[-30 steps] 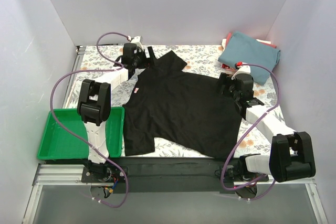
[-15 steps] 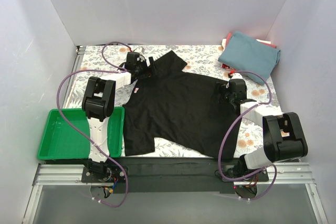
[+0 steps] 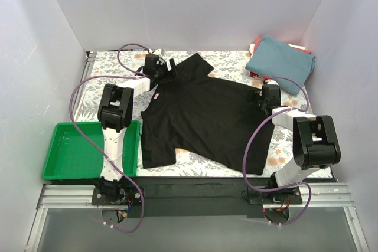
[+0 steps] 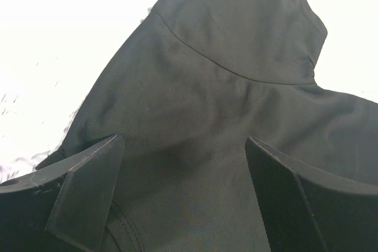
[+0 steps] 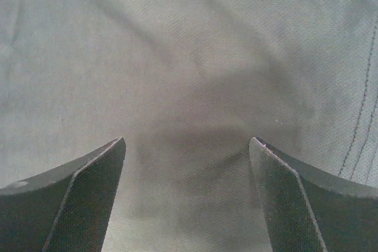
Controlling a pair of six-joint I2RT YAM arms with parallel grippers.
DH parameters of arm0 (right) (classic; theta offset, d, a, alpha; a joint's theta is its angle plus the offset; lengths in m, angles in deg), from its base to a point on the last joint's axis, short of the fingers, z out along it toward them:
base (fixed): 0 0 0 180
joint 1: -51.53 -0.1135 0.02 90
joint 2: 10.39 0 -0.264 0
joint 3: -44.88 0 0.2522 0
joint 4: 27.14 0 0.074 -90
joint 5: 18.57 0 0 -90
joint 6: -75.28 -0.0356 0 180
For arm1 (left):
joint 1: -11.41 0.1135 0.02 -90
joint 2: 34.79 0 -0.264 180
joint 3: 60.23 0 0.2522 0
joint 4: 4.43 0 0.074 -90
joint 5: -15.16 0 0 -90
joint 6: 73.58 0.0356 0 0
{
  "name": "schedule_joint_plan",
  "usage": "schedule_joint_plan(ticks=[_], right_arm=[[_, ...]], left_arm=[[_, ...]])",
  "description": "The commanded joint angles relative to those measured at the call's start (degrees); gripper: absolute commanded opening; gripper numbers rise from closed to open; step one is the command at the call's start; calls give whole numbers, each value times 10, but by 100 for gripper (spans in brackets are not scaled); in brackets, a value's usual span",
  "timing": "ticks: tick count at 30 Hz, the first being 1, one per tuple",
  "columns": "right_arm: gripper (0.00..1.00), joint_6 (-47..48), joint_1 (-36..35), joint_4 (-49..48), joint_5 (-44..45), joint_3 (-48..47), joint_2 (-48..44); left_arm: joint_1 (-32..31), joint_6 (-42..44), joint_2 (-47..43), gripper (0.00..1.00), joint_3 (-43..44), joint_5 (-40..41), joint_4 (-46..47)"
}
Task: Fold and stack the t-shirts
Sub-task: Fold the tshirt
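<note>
The black t-shirt [image 3: 207,119] lay spread flat mid-table on a flower-printed cover [image 3: 115,63], matte and soft, with one sleeve pointing away. A folded teal t-shirt [image 3: 282,58] sat in the far right corner on red cloth [image 3: 257,42]. A glossy green plastic tray [image 3: 71,151] lay near left. The left gripper [image 3: 164,74] at the far shoulder and the right gripper [image 3: 264,97] at the far corner of the hem both had fingers spread wide over fine-woven fabric.
</note>
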Motion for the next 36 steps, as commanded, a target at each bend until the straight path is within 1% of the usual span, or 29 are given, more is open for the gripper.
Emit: schedule_joint_plan(ticks=[1,7,14,15,19,22,25,30,31,34,36], right_arm=[[91,-10,20,39,3,-16,29],[91,-11,30,46,2,-33,38],[91,-8,35,56,10,-67,55],[91,-8,36,56,12,-70,58],[91,-7,38,62,12,-83,65],[91,-5,40,63,3,-90,66],[90,17,40,64,-31,-104,60],[90,26,39,64,-40,-109,16],[90,27,40,64,-40,-105,6],[90,31,38,63,-80,-88,-55],[89,38,34,62,-97,-76,-78]], left_arm=[[2,-7,36,83,21,-8,-31],[2,4,71,83,77,-19,-32],[2,24,127,83,160,-27,-31],[2,28,137,83,175,-27,-48],[2,31,158,83,202,-37,-47],[2,33,167,83,221,-48,-44],[2,35,168,83,237,-61,-42],[1,37,155,83,256,-79,-38],[1,37,151,84,256,-84,-20],[1,39,121,84,242,-94,-2],[0,41,108,84,243,-102,2]])
